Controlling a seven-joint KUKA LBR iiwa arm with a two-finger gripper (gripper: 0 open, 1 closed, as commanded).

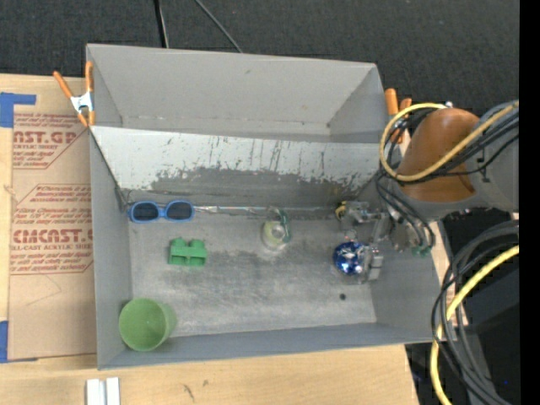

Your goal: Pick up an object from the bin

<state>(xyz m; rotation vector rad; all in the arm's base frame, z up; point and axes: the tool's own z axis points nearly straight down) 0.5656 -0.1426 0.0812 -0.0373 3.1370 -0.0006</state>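
- Jaws: whether they stand apart or together cannot be told; the gripper (pixel 368 261) is low over the floor of the bin (pixel 253 306), at the floor's 3 o'clock, close to the right wall
- camera view: a shiny blue ball (pixel 345 259) lies just at the gripper's 9 o'clock, close against it; whether it is gripped cannot be told
- the arm comes in from 3 o'clock, with an orange cover (pixel 439 154) and yellow cables (pixel 396 133) at its wrist
- a pale clear thing (pixel 274 233) lies near the floor's middle, toward 12 o'clock
- blue sunglasses (pixel 160 211) lie at 10 o'clock by the back wall; a green brick (pixel 186 252) at 9 o'clock; a green cup (pixel 145 324) at 8 o'clock in the near corner; all well apart from the gripper
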